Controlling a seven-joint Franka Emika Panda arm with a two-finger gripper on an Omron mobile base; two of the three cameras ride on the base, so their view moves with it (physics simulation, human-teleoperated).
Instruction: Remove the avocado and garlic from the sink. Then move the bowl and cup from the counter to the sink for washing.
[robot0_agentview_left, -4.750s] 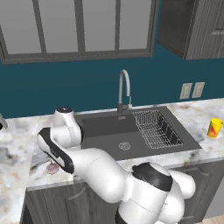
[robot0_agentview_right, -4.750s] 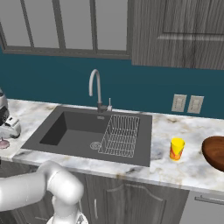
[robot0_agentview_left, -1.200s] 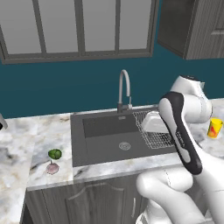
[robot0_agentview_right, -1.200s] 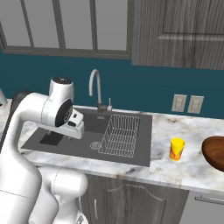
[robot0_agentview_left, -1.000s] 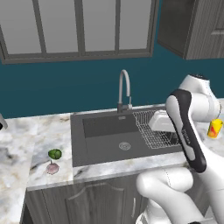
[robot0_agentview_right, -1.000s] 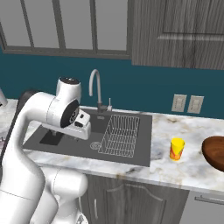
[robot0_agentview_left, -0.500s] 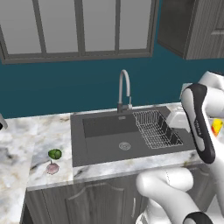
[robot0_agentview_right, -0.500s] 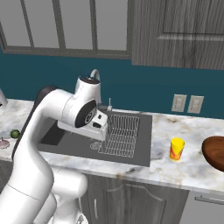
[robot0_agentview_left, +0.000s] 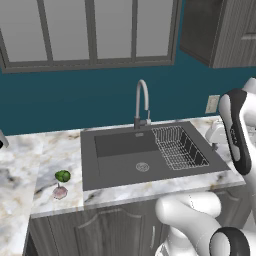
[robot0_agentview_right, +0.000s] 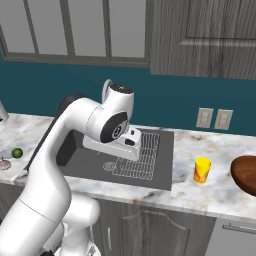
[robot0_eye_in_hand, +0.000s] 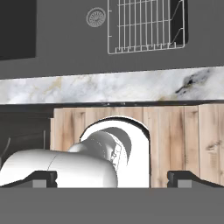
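I'm working in a home kitchen. Under my pincer lies a dark-grey sink let into a marble counter, with a wire rack and a round drain in the basin just beyond the fingertips. A curved steel faucet rises behind the basin against a teal wall. A paned window is set in the wall above, and grey wood-grain cupboard doors sit below the counter. Wall outlets are set into the wall off to the far side of the pincer.
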